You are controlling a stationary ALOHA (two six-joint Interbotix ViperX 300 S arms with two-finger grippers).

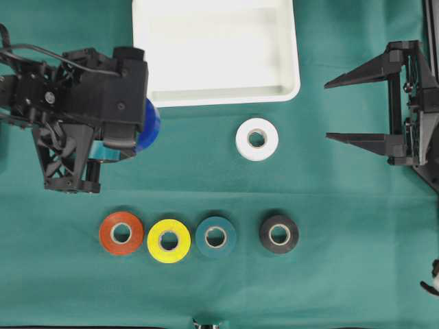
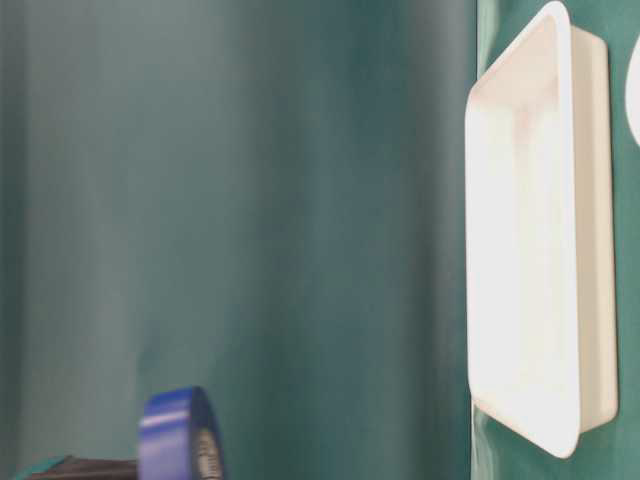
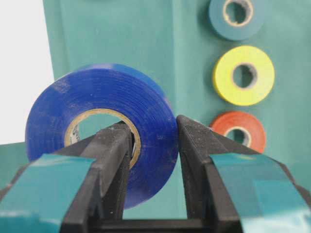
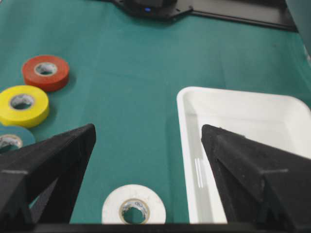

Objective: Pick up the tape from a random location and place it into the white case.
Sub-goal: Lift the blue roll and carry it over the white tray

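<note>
holding blue tape [image 3: 99, 121] clenched in left gripper [image 3: 153, 141], lifted near the case [image 1: 216, 49] corner; case empty, drop pending. right gripper [image 4: 146, 145] wide open, idle.

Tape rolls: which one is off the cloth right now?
The blue roll, clamped upright in the left gripper, one finger through its core, near the white case. The white, orange, yellow, teal and black rolls lie flat.
</note>
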